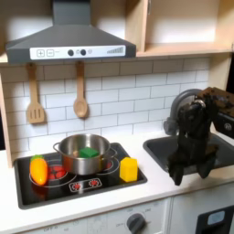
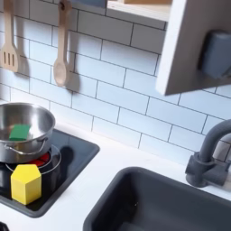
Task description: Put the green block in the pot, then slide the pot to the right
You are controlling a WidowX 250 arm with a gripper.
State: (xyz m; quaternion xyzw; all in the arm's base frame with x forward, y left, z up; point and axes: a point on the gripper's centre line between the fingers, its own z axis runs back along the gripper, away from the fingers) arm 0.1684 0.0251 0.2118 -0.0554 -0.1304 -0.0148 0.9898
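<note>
While flat, green block (image 1: 87,152) lies in pot (image 1: 71,144)

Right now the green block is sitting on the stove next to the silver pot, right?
Not quite. The green block is inside the silver pot, not next to it on the stove. Both exterior views show it lying in the pot.

Polished, shiny metal is being shown by the pot (image 1: 83,153); a smooth, matte surface by the green block (image 1: 87,152).
</note>
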